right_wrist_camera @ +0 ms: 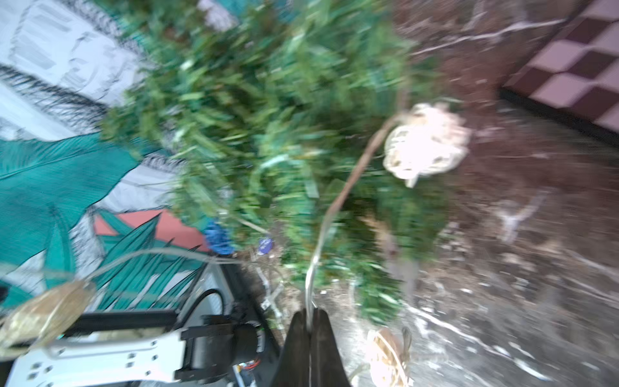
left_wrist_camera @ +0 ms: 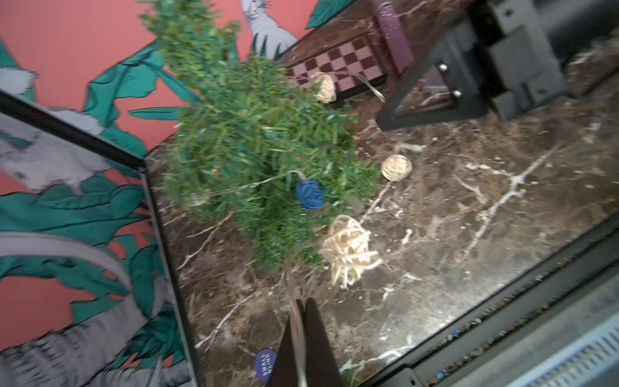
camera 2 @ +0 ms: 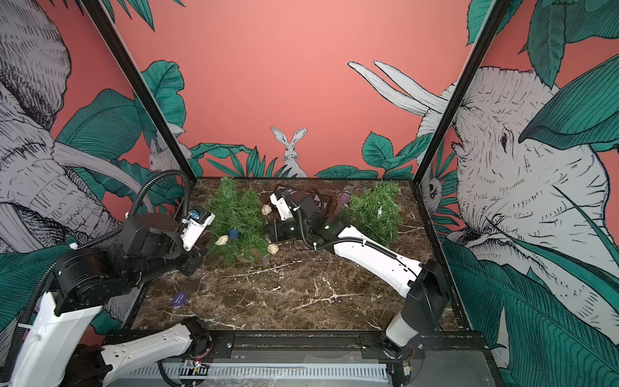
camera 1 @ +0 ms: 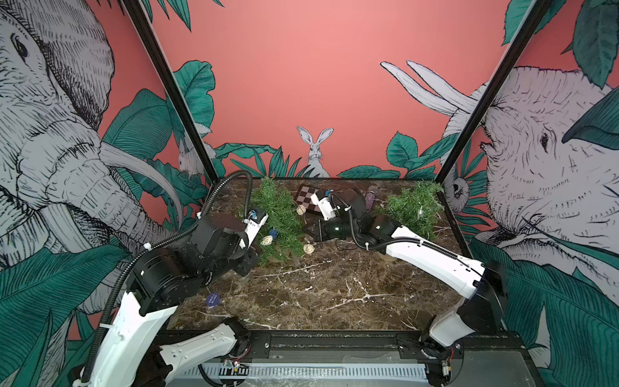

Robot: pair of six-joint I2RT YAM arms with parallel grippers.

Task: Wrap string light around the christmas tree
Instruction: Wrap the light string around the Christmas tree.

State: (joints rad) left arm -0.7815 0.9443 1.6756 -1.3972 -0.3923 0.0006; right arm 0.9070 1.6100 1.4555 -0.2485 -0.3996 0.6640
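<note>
Jaws of left gripper and right gripper both pinched tight on the thin wire of the string light, with its little balls hanging on the green christmas tree at the back left of the table.

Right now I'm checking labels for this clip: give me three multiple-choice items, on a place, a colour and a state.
1. The checkerboard lies: A) between the strung tree and the other tree; B) at the front edge; C) under the left arm.
2. The coloured ball on the string light is: A) red; B) blue; C) yellow.
3. The left gripper is: A) wide open; B) shut on the string light; C) shut on the checkerboard.
A: it sits between them. B: blue among pale wicker. B: wire pinched between closed fingers.
</note>
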